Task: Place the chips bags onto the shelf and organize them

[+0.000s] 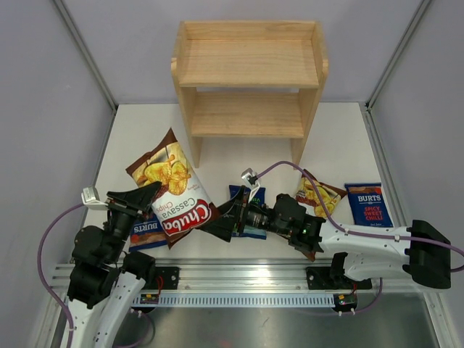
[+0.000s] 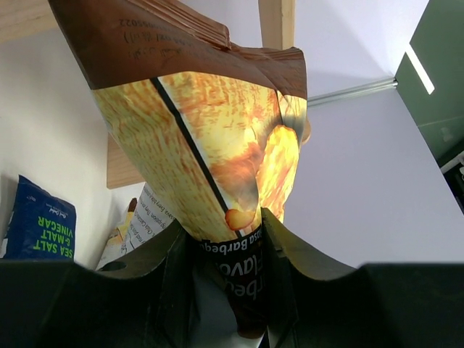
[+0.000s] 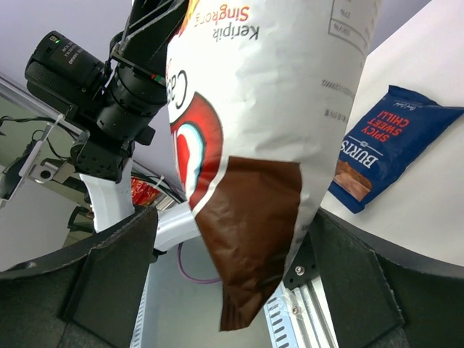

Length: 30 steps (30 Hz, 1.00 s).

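Left pincer (image 1: 154,194) has the big Chuba bag (image 1: 174,190) pinched at its left edge. In the left wrist view its black fingers (image 2: 290,246) press into the glossy film, which puckers between them. The bag hangs tilted over the near-left worktop (image 1: 138,130), with its crimped brown bottom seal pointing far-left, close to the shelf's left foot, and its white logo end down at near-right. Right pincer (image 1: 219,226) sits at that lower brown corner with its fingers spread wide either side of it. In the right wrist view the corner dangles in the gap, with no squeeze that I can see. The shelf (image 1: 249,72) stands at the far middle: pale, smooth natural wood, two flat tiers, solid side panels and a raised lip round the top. A strip of bare white worktop runs between its feet and the bags. The rest of the bags lie flat along the near side. The left Burts bag (image 1: 148,233), dark blue and shiny, is partly under the held bag. The middle Burts bag (image 1: 239,193) shows just beyond the right arm. The second Chuba bag (image 1: 319,194) lies rumpled and half hidden by that arm. The right Burts bag (image 1: 368,204) lies squarely near the right edge, apart from the others. A slotted metal rail (image 1: 239,277) bounds the near edge, and grey walls close in on the left and right.
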Tool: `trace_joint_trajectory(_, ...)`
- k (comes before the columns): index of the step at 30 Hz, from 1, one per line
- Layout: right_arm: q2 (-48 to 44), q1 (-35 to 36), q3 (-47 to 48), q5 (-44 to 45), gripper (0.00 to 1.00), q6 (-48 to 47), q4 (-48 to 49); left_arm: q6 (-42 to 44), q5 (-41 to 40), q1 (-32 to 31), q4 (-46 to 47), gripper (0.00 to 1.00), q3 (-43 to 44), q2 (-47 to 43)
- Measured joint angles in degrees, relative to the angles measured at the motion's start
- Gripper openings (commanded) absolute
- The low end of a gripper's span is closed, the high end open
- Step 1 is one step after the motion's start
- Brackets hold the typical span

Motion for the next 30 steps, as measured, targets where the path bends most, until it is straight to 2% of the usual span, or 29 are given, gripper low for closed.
trace_joint_trajectory(7,0.42,0.24,0.09,1.27,0.79,-2.01,0.11,-1.51,2.86,0.00,0.92,0.22,-0.04,0.15)
trace_joint_trajectory(10,0.98,0.44,0.28,1.31,0.67,-2.45,0.44,-1.75,3.04,0.00,1.01,0.23,-0.04,0.13)
trace_joint_trajectory(14,1.73,0.48,0.61,1.05,0.47,-3.28,0.96,-1.64,3.26,0.00,1.09,0.30,-0.04,0.13)
trace_joint_trajectory(15,1.79,0.48,0.68,0.92,0.41,-3.48,1.16,-1.55,3.37,0.00,1.07,0.33,-0.04,0.13)
trace_joint_trajectory(16,1.79,0.50,0.70,0.81,0.40,-3.76,1.33,-1.40,3.43,0.00,0.98,0.44,-0.04,0.13)
trace_joint_trajectory(19,1.75,0.55,0.70,0.74,0.33,-4.20,1.46,0.31,3.76,0.00,0.72,0.64,0.09,0.26)
trace_joint_trajectory(20,1.62,0.55,0.68,0.72,0.30,-4.26,1.38,0.98,3.80,0.00,0.07,0.79,0.50,0.63)
trace_joint_trajectory(23,0.46,0.68,0.35,0.76,0.18,-4.48,0.63,4.48,4.31,0.00,-1.05,0.99,3.63,4.13)
trace_joint_trajectory(24,-0.11,0.68,0.24,0.81,0.14,-4.61,0.20,5.73,4.68,0.00,-1.27,0.99,4.92,5.55)
trace_joint_trajectory(30,-5.35,0.70,-0.57,1.33,0.14,-5.44,-3.04,11.93,5.84,-0.11,-2.10,0.99,8.35,9.51)
